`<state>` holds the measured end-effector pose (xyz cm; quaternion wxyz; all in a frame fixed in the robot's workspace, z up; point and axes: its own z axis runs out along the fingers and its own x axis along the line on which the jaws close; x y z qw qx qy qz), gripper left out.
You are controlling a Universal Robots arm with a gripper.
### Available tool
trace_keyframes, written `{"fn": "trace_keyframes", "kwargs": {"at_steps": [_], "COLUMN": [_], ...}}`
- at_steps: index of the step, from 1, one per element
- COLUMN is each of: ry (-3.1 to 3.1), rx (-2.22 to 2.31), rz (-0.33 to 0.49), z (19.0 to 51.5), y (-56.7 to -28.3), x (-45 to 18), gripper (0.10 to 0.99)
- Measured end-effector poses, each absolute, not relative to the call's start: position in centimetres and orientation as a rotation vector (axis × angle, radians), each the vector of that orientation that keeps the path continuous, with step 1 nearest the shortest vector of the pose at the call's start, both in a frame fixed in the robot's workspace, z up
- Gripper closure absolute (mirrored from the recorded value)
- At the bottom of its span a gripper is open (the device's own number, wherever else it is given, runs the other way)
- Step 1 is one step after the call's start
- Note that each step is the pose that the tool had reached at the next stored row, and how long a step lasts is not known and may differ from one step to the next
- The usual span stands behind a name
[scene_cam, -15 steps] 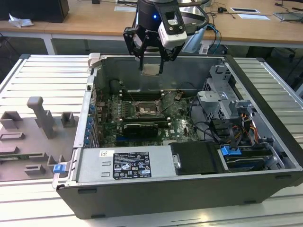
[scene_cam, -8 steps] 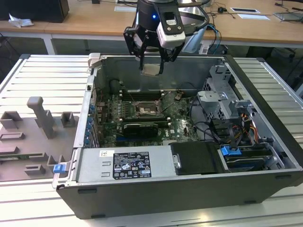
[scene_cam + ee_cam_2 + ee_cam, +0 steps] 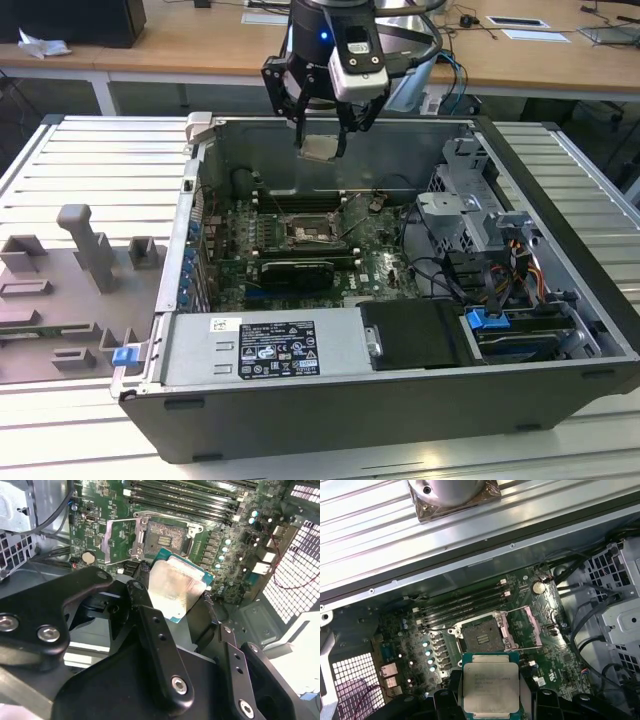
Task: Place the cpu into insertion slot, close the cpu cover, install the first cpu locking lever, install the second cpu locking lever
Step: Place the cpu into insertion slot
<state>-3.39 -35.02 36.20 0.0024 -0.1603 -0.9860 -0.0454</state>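
My gripper [image 3: 320, 142] hangs above the open computer case, over the motherboard, shut on the cpu [image 3: 319, 149]. In both wrist views the cpu [image 3: 175, 587] [image 3: 490, 685] is a small square chip with a tan-silver top on a green edge, pinched between two black fingers [image 3: 145, 605]. Below it on the motherboard lies the insertion slot [image 3: 480, 636] [image 3: 166, 537] [image 3: 305, 232], open and bare. The cpu cover [image 3: 524, 626] [image 3: 120, 540], a grey metal frame, is flipped back to one side of the slot. The cpu is well above the slot and apart from it.
Memory slots [image 3: 462, 605] run just beyond the slot. A long black card [image 3: 295, 272] lies in front of it, then the power supply [image 3: 265, 350]. Drive cage and cables [image 3: 500, 260] fill the exterior view's right. A grey fixture [image 3: 90, 260] stands outside the case on the left.
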Motion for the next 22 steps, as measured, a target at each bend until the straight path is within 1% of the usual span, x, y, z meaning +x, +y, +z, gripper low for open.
{"fn": "trace_keyframes", "kwargs": {"at_steps": [22], "ry": [-3.077], "rx": [-0.615], "rz": [-0.133], "z": [35.9], "y": [-35.03], "x": [-3.39], "gripper": [0.545]}}
